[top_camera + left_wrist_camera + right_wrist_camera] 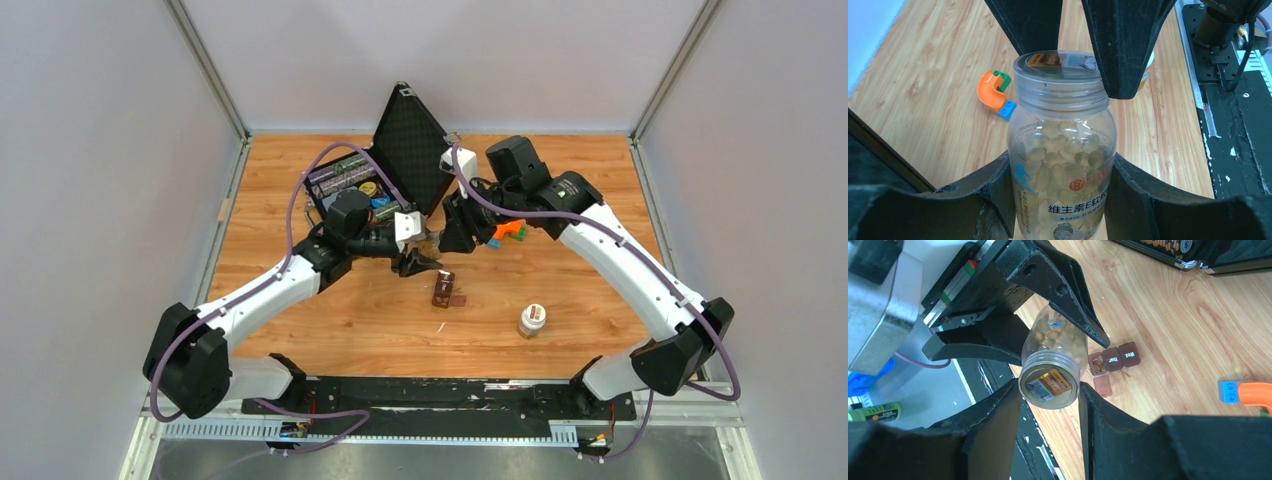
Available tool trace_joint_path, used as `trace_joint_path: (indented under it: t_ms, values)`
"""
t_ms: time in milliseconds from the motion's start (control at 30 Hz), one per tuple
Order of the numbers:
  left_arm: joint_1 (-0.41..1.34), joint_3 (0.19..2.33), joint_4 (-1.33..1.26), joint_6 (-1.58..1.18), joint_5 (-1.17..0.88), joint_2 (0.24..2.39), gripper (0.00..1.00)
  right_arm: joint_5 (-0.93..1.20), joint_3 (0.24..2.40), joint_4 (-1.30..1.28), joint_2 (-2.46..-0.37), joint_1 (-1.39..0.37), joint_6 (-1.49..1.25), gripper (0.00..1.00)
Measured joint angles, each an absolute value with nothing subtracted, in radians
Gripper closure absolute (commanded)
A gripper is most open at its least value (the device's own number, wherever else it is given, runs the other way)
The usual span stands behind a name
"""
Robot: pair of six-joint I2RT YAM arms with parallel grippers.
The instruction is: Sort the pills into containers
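From above, my left pincer (420, 262) and right pincer (457, 233) meet over mid-table, in front of the open black case (405, 150). The brown pill containers (445, 290) lie just nearer, with bare wood all round them and a white-capped jar (532, 320) well to their right

Left wrist: my left pincer clamps the clear pill bottle (1063, 165) round its body

Right wrist: my right pincer grips its cap (1050, 385) from both sides; beyond it, one container lid hangs open
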State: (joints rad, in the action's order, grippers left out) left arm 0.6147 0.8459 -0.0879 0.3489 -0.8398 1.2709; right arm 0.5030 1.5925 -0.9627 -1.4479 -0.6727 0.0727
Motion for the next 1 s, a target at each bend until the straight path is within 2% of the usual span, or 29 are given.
trace_joint_path:
  t_ms: [67,133,200,233,400,433,467,500,533,567,600,700,833,1000]
  values:
    - [0.614,0.846,-0.089,0.345,-0.833,1.277,1.00,0.497,1.591,-0.956,-1.454,-0.671,0.042,0.65]
    - [0.612,0.846,-0.098,0.336,-0.818,1.283,1.00,0.476,1.579,-0.928,-1.456,-0.670,-0.018,0.72]
    - [0.608,0.846,-0.105,0.321,-0.791,1.287,1.00,0.448,1.555,-0.884,-1.453,-0.669,-0.092,0.98]
    - [0.606,0.844,-0.110,0.311,-0.769,1.290,1.00,0.420,1.537,-0.848,-1.451,-0.669,-0.157,1.00]
    - [0.600,0.828,-0.161,0.279,-0.672,1.298,1.00,0.261,1.530,-0.796,-1.466,-0.680,-0.463,1.00]
    - [0.600,0.824,-0.173,0.274,-0.651,1.298,1.00,0.233,1.544,-0.802,-1.477,-0.682,-0.510,0.93]
    - [0.599,0.821,-0.186,0.271,-0.634,1.298,1.00,0.200,1.569,-0.815,-1.494,-0.685,-0.562,0.78]
    - [0.598,0.817,-0.201,0.266,-0.615,1.298,1.00,0.179,1.588,-0.823,-1.507,-0.687,-0.597,0.59]
    - [0.595,0.814,-0.213,0.260,-0.601,1.298,1.00,0.160,1.606,-0.830,-1.519,-0.690,-0.631,0.36]
    - [0.593,0.812,-0.224,0.254,-0.590,1.298,1.00,0.146,1.618,-0.833,-1.529,-0.691,-0.656,0.18]
    - [0.591,0.811,-0.232,0.250,-0.583,1.298,1.00,0.135,1.628,-0.838,-1.535,-0.692,-0.677,0.10]
    - [0.604,0.810,-0.255,0.249,-0.600,1.298,1.00,0.091,1.645,-0.820,-1.546,-0.683,-0.715,0.07]
    - [0.609,0.805,-0.264,0.249,-0.612,1.298,1.00,0.104,1.642,-0.804,-1.536,-0.643,-0.677,0.23]
    - [0.589,0.807,-0.244,0.252,-0.684,1.298,1.00,0.187,1.616,-0.804,-1.467,-0.586,-0.493,0.26]
